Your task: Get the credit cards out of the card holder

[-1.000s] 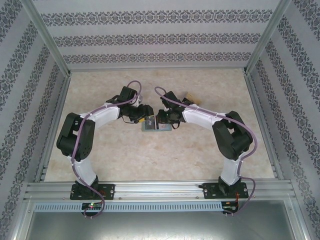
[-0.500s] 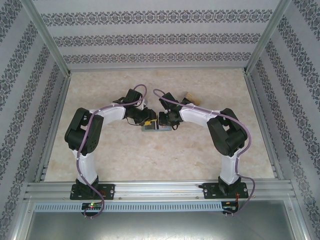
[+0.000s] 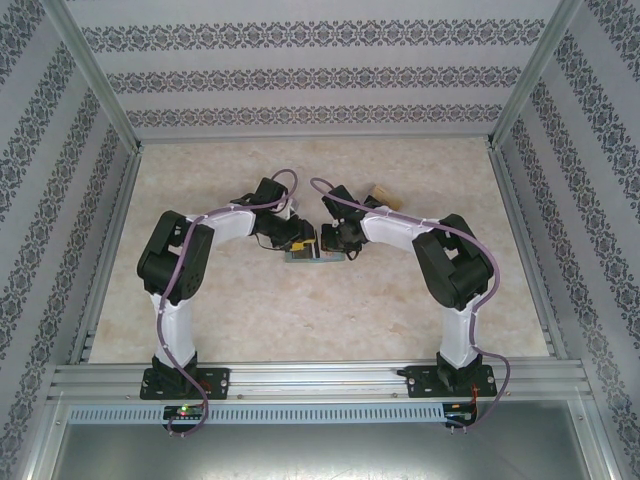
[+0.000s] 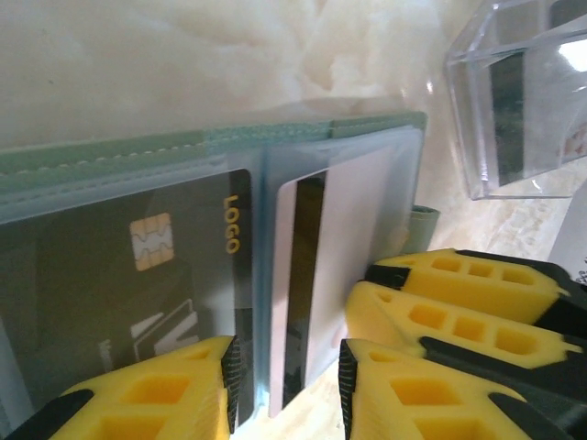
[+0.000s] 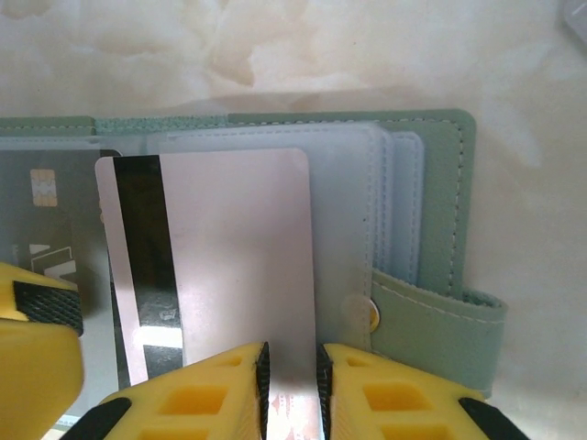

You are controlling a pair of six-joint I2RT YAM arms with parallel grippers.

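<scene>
Nearest the right claw, the yellow jaws are drawn narrow. The pinkish-grey card, black stripe up, runs straight into the slit between them, though I cannot tell whether it is pinched there or only pressed down. Ahead of those tips the card stands partway out of its clear sleeve in the open card holder. The holder lies flat on the table, its closure tab flopped out just to the claw's right. Just to its left sits the left claw, jaws part open, straddling the seam between two sleeves, seemingly to take the card's striped edge. Beyond that claw's left finger a dark chip card sits fully tucked in its sleeve, and farther off to its right stands a clear box. I'd judge that this card is mid-extraction. Next, the left claw needs to close on that striped edge and draw the card out, while the right steadies it and then lets go.
</scene>
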